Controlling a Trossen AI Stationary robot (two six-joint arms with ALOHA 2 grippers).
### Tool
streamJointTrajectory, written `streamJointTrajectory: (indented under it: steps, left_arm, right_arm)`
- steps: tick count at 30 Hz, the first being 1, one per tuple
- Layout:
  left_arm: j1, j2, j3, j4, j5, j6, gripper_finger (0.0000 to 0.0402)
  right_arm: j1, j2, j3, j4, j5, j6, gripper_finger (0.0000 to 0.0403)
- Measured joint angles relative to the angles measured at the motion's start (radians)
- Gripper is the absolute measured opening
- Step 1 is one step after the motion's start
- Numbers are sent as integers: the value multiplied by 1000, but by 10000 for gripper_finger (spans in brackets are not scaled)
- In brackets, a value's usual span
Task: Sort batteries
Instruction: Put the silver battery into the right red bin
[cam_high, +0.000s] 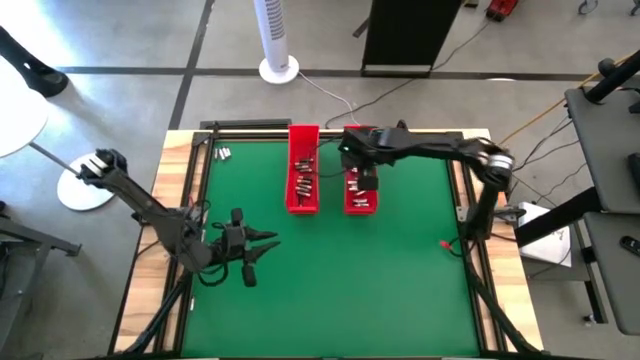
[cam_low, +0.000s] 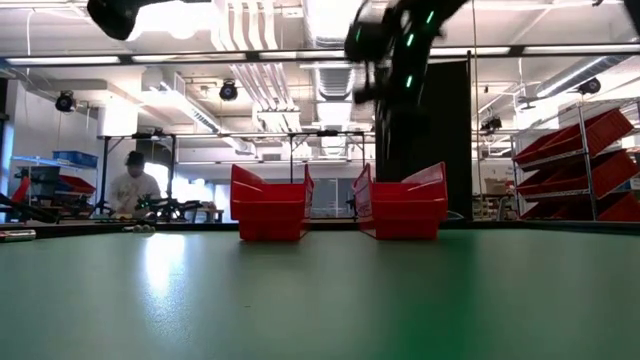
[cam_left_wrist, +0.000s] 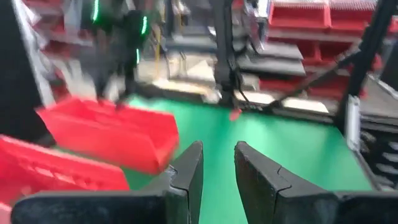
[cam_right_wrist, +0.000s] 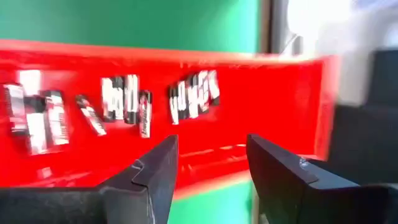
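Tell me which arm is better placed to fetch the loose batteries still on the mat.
Left, probably. The loose batteries lie at the mat's far-left corner, on the left arm's side. The left claw is open and empty; the right claw is over the right tray, farther off.

Light: we see bright ceiling strips (cam_low: 300, 60) glaring on the counter (cam_low: 320, 290).
Blur: we find both wrist views motion-smeared beyond the fingers (cam_right_wrist: 155, 171).

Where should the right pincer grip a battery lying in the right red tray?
Across its middle, coming straight down from above. The batteries lie flat on the right red tray's floor, walled in on the sides, and the open right pincer already hangs over them.
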Motion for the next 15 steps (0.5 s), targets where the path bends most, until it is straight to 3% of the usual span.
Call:
streamJointTrajectory:
  steps: [2,5,8,11,15]
  left_arm:
    - [5,-29,48,-215,57,-151,73]
    - [-1,-17,113,-595,130,-521,73]
    - [-14,31,161,-921,272,-924,73]
    - [-14,90,212,-1134,516,-1250,73]
    - [-18,189,258,-1198,883,-1377,73]
  right_arm:
    - [55,-88,-9,-9,57,6,184]
    - [157,-227,-33,-5,66,95,183]
    - [276,-363,-87,46,60,223,175]
    - [401,-485,-196,187,59,326,167]
    - [552,-600,-394,441,60,379,161]
